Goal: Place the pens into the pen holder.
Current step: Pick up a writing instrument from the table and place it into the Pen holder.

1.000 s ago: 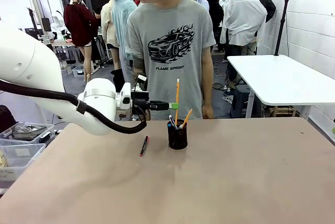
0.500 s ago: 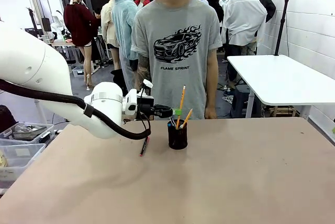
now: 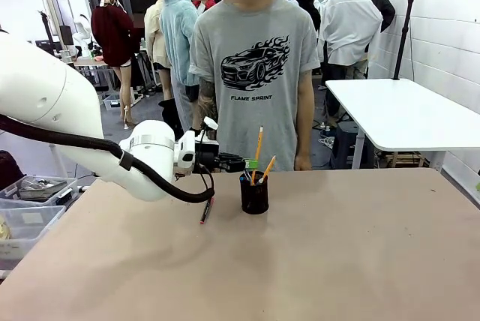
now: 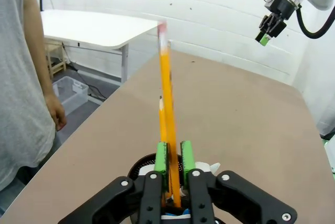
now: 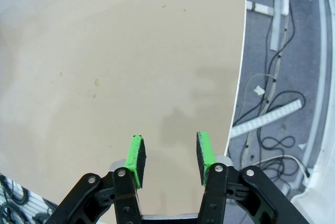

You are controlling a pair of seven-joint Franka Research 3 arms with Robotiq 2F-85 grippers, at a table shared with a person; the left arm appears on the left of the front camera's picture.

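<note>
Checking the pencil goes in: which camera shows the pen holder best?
The front view: the pen holder stands whole on the table, pens sticking out. The left wrist view catches part of its rim behind the jaws holding the pencil. The right wrist camera faces table edge and floor.

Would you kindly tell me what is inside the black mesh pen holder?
A leaning yellow-orange pencil and a few pen tips stick out of the pen holder. The left pincer holds a second pencil at its mouth. Lower ends are hidden by the mesh.
</note>
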